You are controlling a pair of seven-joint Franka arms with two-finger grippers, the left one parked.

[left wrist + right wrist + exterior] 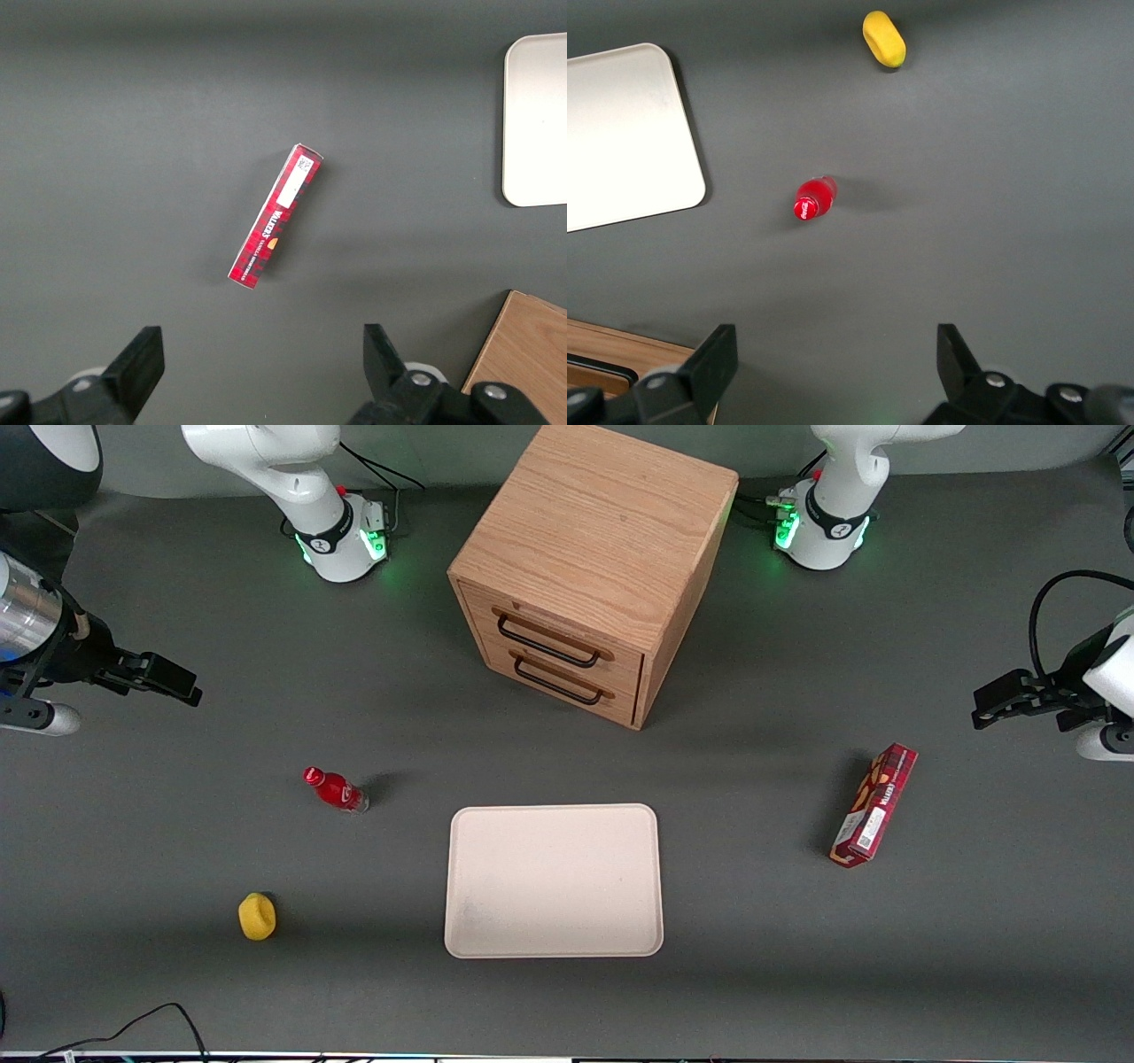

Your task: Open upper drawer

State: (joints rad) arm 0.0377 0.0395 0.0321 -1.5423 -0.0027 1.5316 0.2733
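The wooden cabinet point(592, 540) stands at the middle of the table, far from the front camera. Its upper drawer point(567, 631) is shut, with its black bar handle point(547, 643) across the front. The lower drawer point(576, 676) under it is shut too. My gripper point(177, 682) hangs above the table toward the working arm's end, well away from the cabinet, open and empty. In the right wrist view the gripper point(835, 345) is wide open over the grey table, with a corner of the cabinet point(611, 350) at the edge.
A white tray point(554, 881) lies in front of the cabinet, nearer the camera. A red bottle point(335, 789) and a yellow object point(257, 916) lie toward the working arm's end. A red box point(873, 804) lies toward the parked arm's end.
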